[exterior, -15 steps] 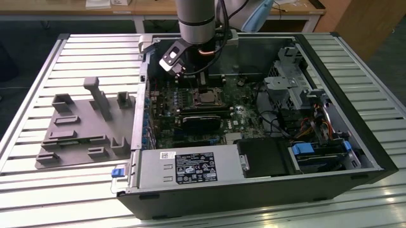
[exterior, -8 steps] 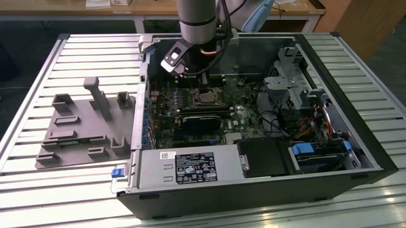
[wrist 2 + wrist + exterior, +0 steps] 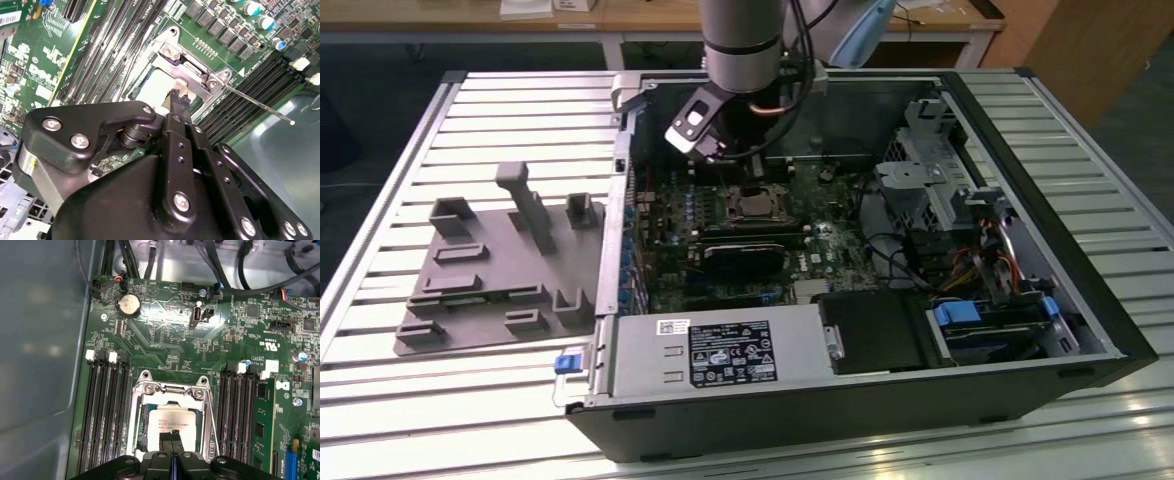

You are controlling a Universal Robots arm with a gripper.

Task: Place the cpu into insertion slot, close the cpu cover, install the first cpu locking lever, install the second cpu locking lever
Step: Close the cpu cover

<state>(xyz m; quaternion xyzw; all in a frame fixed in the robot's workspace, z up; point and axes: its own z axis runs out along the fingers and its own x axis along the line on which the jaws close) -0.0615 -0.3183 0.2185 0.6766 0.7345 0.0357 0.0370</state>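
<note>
The jaws are pinched shut on nothing, their tips right over the cpu, which lies flat inside the silver cover on the green board.

Lab: slatted workbench, opened computer case.

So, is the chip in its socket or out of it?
In. In the first wrist view the chip lies flat inside the socket, within its silver rim, on the green board.
</note>
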